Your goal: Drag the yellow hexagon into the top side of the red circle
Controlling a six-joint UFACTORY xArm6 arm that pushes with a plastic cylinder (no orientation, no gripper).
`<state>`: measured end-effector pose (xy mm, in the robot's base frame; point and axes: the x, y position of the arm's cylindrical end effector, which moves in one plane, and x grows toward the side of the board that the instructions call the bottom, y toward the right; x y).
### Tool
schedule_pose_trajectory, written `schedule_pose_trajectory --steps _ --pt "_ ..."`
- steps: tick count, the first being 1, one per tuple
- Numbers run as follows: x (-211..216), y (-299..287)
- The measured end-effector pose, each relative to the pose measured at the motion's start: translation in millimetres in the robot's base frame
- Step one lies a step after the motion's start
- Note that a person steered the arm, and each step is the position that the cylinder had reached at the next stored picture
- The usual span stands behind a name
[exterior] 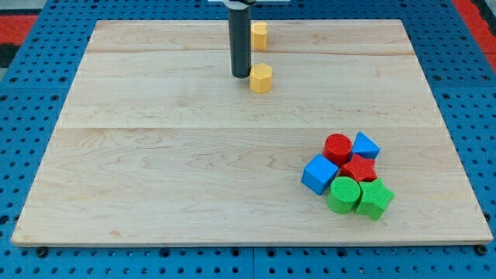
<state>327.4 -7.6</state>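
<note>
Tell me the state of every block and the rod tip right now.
my tip: down, touching yellow hexagon's left
yellow hexagon: loose, far from cluster
other yellow block: alone, top edge
red circle: in cluster, top side free
blue, green, other red blocks: clustered

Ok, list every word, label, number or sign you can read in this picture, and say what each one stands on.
None: no text, number or sign shows anywhere.
Wooden board: bare grain.
Blocks, such as the yellow hexagon and red circle: plain faces.
Blue pegboard: only holes.
My tip, just left of the yellow hexagon: unmarked dark rod.
</note>
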Motion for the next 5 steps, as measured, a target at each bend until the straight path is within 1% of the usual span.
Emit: schedule_pose_trajectory --steps 1,2,3,4,5 --pt "5.6 31.9" --pt "55.0 70.8" --pt "86.9 95.8" --pt "72.3 84.1" --pt "72.2 96.1"
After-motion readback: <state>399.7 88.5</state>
